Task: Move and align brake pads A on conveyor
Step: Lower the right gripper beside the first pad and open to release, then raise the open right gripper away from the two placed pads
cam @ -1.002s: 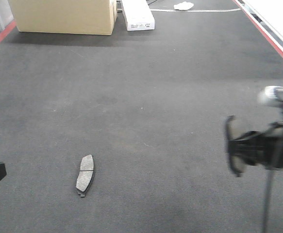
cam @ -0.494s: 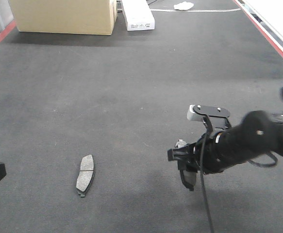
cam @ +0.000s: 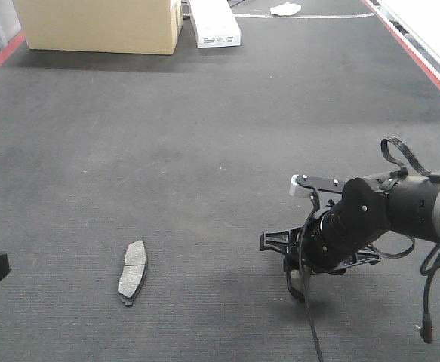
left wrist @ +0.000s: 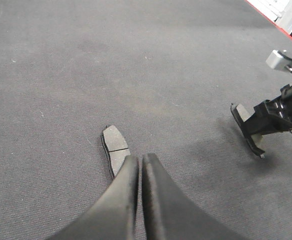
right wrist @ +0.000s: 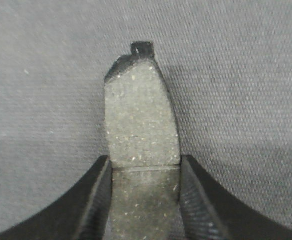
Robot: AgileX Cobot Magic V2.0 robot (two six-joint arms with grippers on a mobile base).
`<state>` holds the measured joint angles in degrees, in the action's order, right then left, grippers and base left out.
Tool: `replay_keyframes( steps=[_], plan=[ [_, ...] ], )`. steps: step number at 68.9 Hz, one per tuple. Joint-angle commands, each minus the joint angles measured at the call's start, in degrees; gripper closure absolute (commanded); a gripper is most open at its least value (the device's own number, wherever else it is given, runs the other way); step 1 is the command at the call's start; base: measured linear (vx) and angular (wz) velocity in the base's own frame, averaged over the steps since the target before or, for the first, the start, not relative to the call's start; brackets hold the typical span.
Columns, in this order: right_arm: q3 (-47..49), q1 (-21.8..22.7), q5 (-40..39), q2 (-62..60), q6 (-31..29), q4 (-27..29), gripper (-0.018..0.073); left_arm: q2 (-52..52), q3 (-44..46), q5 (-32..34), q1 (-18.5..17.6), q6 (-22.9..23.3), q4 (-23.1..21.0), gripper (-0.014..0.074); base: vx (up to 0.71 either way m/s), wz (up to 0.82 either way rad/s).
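The right gripper (right wrist: 144,172) clamps a brake pad (right wrist: 141,120) low over the belt (cam: 204,136) (unplaced, I judge); a second pad (left wrist: 114,150) lies just ahead of the left gripper (left wrist: 139,165), pinched together and empty; aligning is not yet done.

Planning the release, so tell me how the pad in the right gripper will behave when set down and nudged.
The held pad looks like a rigid slab in the right gripper, so it is probably stiff, not floppy. Its gritty face on the felt-like conveyor should drag rather than slip. Flat like the lying pad, it likely won't roll.
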<state>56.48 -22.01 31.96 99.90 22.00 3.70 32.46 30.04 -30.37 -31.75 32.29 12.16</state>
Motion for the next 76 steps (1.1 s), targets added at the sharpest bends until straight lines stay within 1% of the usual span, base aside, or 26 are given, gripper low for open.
replay_keyframes(
  steps=[1,7,20,25,33,42,52,58,64,70,76],
  plan=[
    [1.8,0.0,-1.6,-2.4,-0.9,-0.5,0.0434,0.0,1.5,3.8,-0.4,0.4,0.4,0.0603,0.0,0.0],
    [1.8,0.0,-1.6,-2.4,-1.5,-0.4,0.0403,0.0,1.5,3.8,-0.4,0.4,0.4,0.0603,0.0,0.0],
    [1.8,0.0,-1.0,-2.4,-1.8,-0.4,0.0251,0.0,1.5,3.8,-0.4,0.4,0.4,0.0603,0.0,0.0],
    [1.8,0.0,-1.2,-2.4,-1.8,-0.4,0.0207,0.0,1.5,3.8,-0.4,0.4,0.4,0.0603,0.0,0.0],
    [1.8,0.0,-1.3,-2.6,-1.8,-0.4,0.0168,0.0,1.5,3.8,-0.4,0.4,0.4,0.0603,0.0,0.0],
    [1.8,0.1,-1.1,-3.9,-2.1,-0.8,0.0168,0.0,1.5,3.8,-0.4,0.4,0.4,0.0603,0.0,0.0],
    [1.8,2.2,0.1,-8.9,-2.0,-2.9,0.0202,0.0,1.5,3.8,-0.4,0.4,0.4,0.0603,0.0,0.0],
    [1.3,5.1,1.9,-12.6,-1.9,-3.4,0.023,0.0,1.5,3.8,-0.4,0.4,0.4,0.0603,0.0,0.0],
    [-0.1,9.2,4.0,-16.4,-2.0,-3.7,0.0256,0.0,1.5,3.8,-0.4,0.4,0.4,0.0603,0.0,0.0],
    [-2.6,12.0,4.7,-19.9,-2.2,-5.8,0.0283,0.0,1.5,3.8,-0.4,0.4,0.4,0.0603,0.0,0.0],
    [-5.5,13.8,4.9,-24.3,-2.2,-8.7,0.0316,0.0,1.5,3.8,-0.4,0.4,0.4,0.0603,0.0,0.0]
  ],
)
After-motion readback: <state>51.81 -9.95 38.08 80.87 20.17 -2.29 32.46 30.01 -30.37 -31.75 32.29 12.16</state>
